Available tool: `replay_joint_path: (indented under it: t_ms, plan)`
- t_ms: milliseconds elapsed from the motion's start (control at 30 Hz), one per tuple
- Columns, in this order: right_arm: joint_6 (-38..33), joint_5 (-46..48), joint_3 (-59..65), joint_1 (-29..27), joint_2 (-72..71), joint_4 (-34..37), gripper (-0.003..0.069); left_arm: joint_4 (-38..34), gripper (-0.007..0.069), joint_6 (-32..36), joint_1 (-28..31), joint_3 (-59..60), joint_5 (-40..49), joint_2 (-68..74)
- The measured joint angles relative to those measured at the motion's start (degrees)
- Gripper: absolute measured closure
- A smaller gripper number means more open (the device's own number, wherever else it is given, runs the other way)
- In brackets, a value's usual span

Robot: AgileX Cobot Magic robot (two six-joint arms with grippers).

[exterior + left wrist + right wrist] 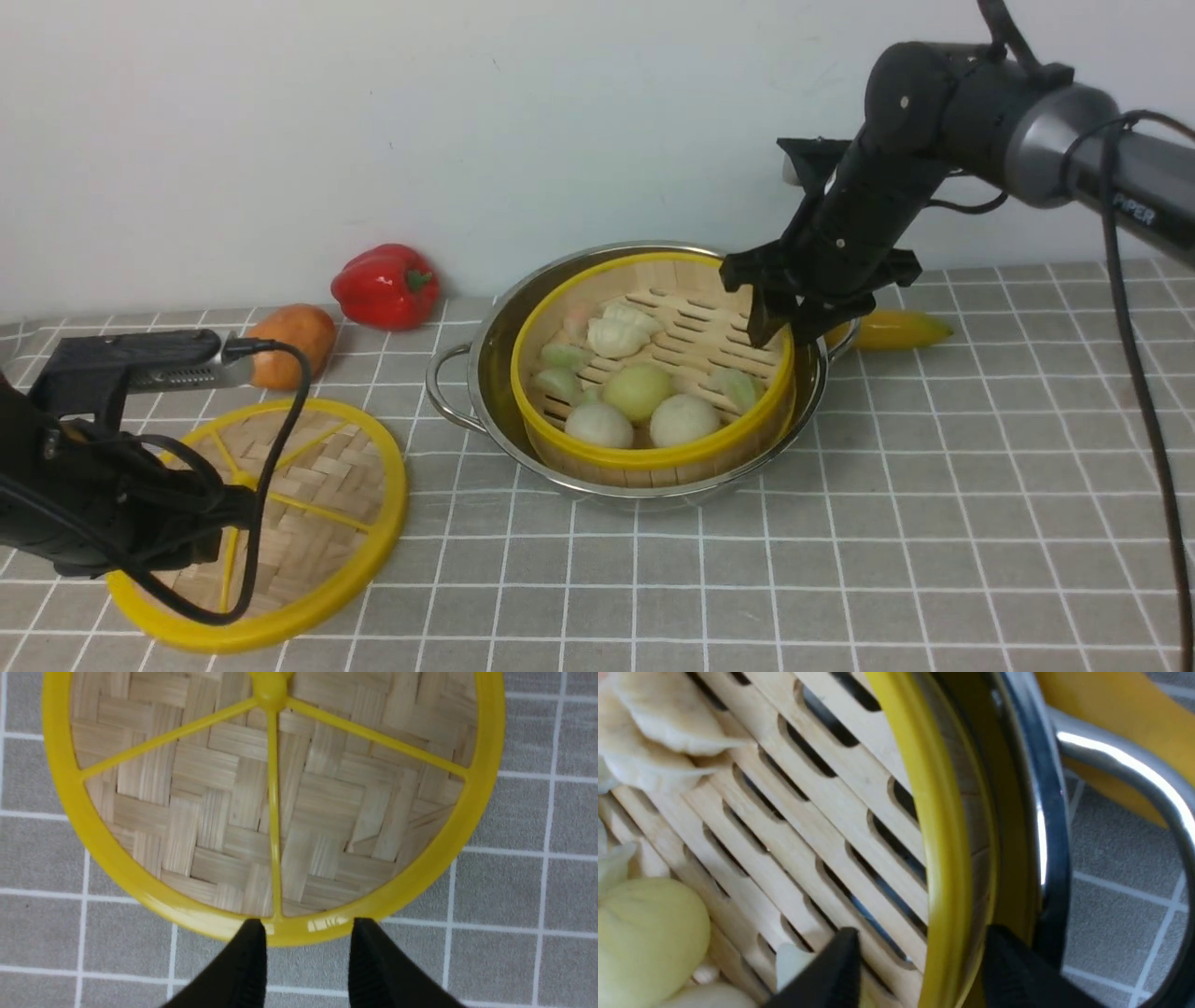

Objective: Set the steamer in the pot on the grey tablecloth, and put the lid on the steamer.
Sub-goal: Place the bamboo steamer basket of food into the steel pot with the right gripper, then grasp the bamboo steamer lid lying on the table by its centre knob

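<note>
The steamer (653,455) sits inside the shiny pot (485,373) on the grey tablecloth (934,513), slightly tilted, with buns and dumplings on its slatted floor (822,826). My right gripper (780,327) is open and straddles the steamer's far right yellow rim (943,835): one finger inside, one between steamer and pot wall, with a gap to the rim. The lid (317,485) lies flat on the cloth at the front left. My left gripper (308,933) is open just above the lid's near rim (289,931), holding nothing.
A red pepper (386,285) and a potato (294,343) lie behind the lid near the wall. A banana (896,329) lies right behind the pot's right handle (1125,779). The left arm's cable (271,485) hangs over the lid.
</note>
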Motion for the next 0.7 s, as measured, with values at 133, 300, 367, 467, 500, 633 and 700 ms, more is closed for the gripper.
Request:
replay_joint_path:
  t_ms: [133,300,367,467,500,633,700]
  plan:
    - [0.0,0.2,0.0,0.0,-0.5,0.2,0.019,-0.1,0.0382,0.0,0.0,0.0,-3.4,0.7]
    - [0.0,0.8,-2.0,0.0,-1.8,0.0,0.0137,-2.0,0.0382,0.0,0.0,0.0,-8.2,0.9]
    - [0.0,0.8,-4.2,0.0,-2.0,-0.6,0.0135,-2.2,0.0382,0.0,0.0,0.0,-9.0,0.9]
    - [-0.9,0.8,-6.7,0.0,-3.7,-1.8,0.0134,-2.4,0.0382,0.2,0.0,0.0,-10.5,1.1]
    - [-1.2,0.8,-7.4,0.0,-5.3,-1.8,0.0134,-2.4,0.0382,0.4,0.0,0.0,-11.5,1.6]
    - [-1.4,0.7,-8.6,0.0,-13.5,-1.8,0.0145,-2.4,0.0382,0.6,0.0,-1.2,-12.7,5.0]
    - [-1.4,0.7,-8.7,0.0,-18.2,-1.7,0.0153,-2.4,0.0382,0.6,0.0,-2.9,-12.7,7.7]
